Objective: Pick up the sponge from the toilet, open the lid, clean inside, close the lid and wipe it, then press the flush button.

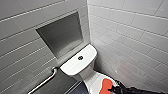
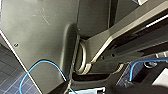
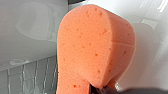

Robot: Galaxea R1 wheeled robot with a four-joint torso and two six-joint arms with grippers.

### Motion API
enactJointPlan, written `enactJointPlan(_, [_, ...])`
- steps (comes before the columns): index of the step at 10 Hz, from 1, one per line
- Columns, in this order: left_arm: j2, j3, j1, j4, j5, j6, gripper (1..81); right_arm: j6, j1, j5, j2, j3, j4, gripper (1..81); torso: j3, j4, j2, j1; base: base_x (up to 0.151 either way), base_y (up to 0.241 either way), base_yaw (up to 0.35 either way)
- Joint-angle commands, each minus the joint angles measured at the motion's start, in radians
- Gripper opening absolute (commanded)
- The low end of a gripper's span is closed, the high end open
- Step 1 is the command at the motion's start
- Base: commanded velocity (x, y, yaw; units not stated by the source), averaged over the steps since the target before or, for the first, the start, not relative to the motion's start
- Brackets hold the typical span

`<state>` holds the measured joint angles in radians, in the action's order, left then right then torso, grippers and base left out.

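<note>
The right hand [image 1: 111, 89] is pinched shut on the narrow middle of the sponge [image 1: 106, 84], and the orange-red block bulges out ahead of the hand with a crease across its face. The sponge sits over the glossy white lid [image 1: 94, 79] directly beneath the hand; contact with the lid cannot be confirmed. Beyond the hand stands the tank of the toilet [image 1: 75, 67] with the flush button [image 1: 80, 58] at the centre of its top, well apart from the hand, and a grab bar [image 1: 47, 80] runs along the tiled wall further to the hand's left.
</note>
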<state>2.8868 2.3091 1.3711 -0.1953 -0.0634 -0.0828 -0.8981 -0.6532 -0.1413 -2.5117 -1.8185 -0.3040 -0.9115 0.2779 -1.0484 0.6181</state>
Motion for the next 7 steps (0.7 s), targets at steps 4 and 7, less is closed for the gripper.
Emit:
enactJointPlan(4, [-0.021,-0.005,0.003,0.005,-0.078,0.0,81.1,-0.004,0.18,-0.15,-0.224,-0.328,-0.06,1.0,0.0,0.0,0.0,0.0,0.0,0.0,0.0])
enactJointPlan(7, [-0.024,-0.004,0.006,0.007,-0.078,0.0,81.1,-0.021,0.203,-0.055,-0.276,-0.436,-0.058,1.0,0.0,0.0,0.0,0.0,0.0,0.0,0.0])
